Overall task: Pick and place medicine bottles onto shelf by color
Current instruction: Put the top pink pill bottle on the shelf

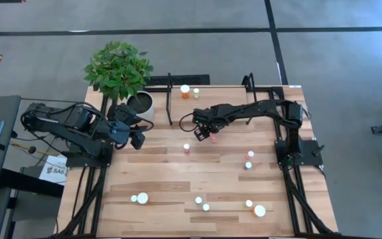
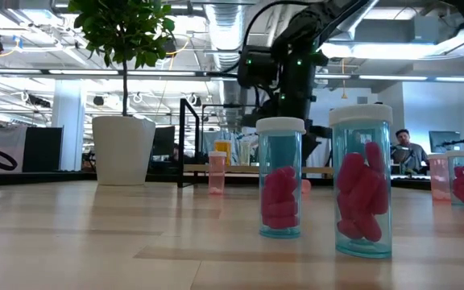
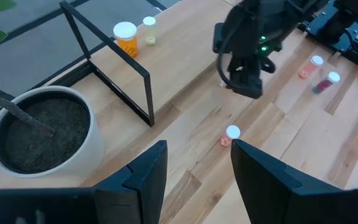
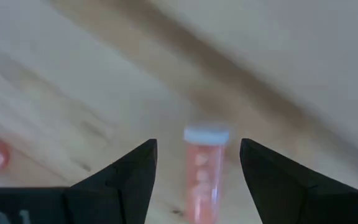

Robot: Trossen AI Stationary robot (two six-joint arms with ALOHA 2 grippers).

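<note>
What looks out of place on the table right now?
One pink medicine bottle appears to lie on its side on the tabletop, between the right gripper's open fingers and not on the shelf. Nothing looks spilled.

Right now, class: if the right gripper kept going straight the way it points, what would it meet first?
Most likely the pink bottle lying between the open fingers of the right gripper, then the table beneath it. Depth is unclear, so how near the bottle is cannot be told.

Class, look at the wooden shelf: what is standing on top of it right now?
On the shelf: an orange bottle and a smaller pale bottle. The right arm covers part of the board.
</note>
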